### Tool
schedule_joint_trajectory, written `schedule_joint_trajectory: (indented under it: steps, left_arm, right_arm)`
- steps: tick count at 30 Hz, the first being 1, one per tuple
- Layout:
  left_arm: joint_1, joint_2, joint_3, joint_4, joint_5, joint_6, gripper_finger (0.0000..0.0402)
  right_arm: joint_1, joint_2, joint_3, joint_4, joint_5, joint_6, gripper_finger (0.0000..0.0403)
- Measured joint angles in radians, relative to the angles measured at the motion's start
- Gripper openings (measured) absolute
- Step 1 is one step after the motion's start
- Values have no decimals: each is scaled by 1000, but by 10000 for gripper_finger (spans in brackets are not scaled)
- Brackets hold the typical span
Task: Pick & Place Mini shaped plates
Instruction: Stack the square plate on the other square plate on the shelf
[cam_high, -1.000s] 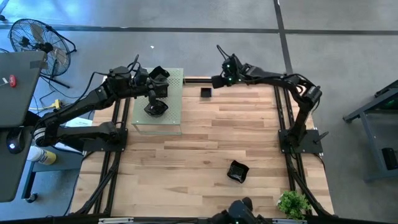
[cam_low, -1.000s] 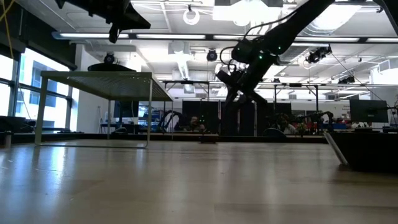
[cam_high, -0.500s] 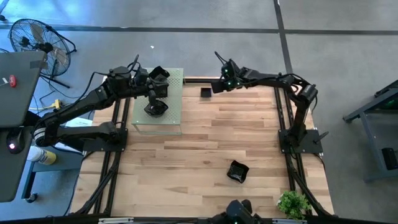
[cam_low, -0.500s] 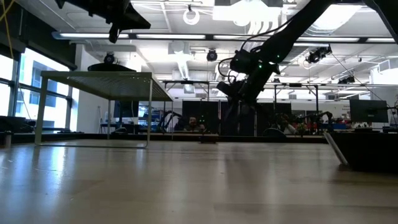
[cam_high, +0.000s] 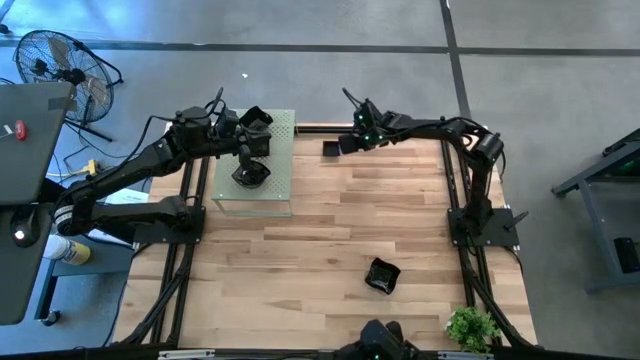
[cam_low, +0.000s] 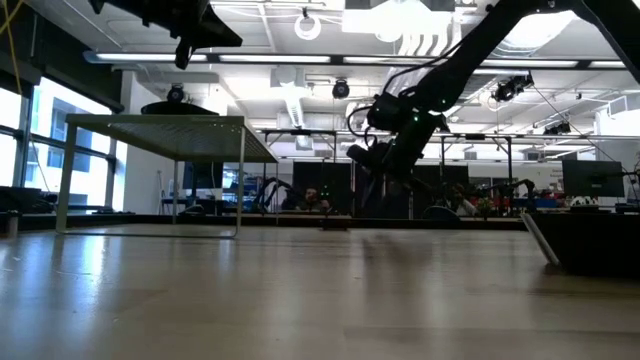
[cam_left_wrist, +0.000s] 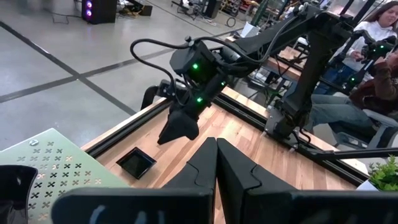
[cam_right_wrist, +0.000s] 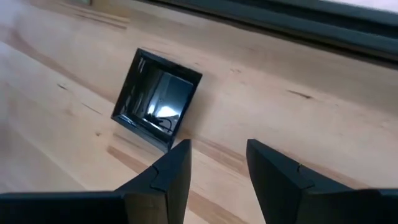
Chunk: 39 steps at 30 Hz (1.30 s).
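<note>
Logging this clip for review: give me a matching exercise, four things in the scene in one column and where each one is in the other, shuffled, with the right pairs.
Things:
1. small square plate
2. wavy-rimmed plate
3. small green plant
4. left gripper

Places:
A. near right corner of the table
B. over the pale green perforated board, fingers together
C. far edge of the table, just ahead of the open right gripper
D. bare wood, near side, right of centre

Pairs: 1-C, 2-D, 3-A, 4-B
</note>
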Motion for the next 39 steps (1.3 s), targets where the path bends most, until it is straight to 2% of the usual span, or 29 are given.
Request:
schedule_joint_trajectory:
  steps: [23, 33, 39]
  left_arm:
    - [0, 0, 0, 0, 4, -4, 1]
    - [0, 0, 0, 0, 4, -4, 1]
    - [0, 0, 0, 0, 4, -8, 1]
  right_arm:
    - [-7, 11, 0, 61, 16, -16, 147]
    - [34, 104, 0, 180, -5, 51, 124]
    - [48, 114, 13, 212, 17, 49, 88]
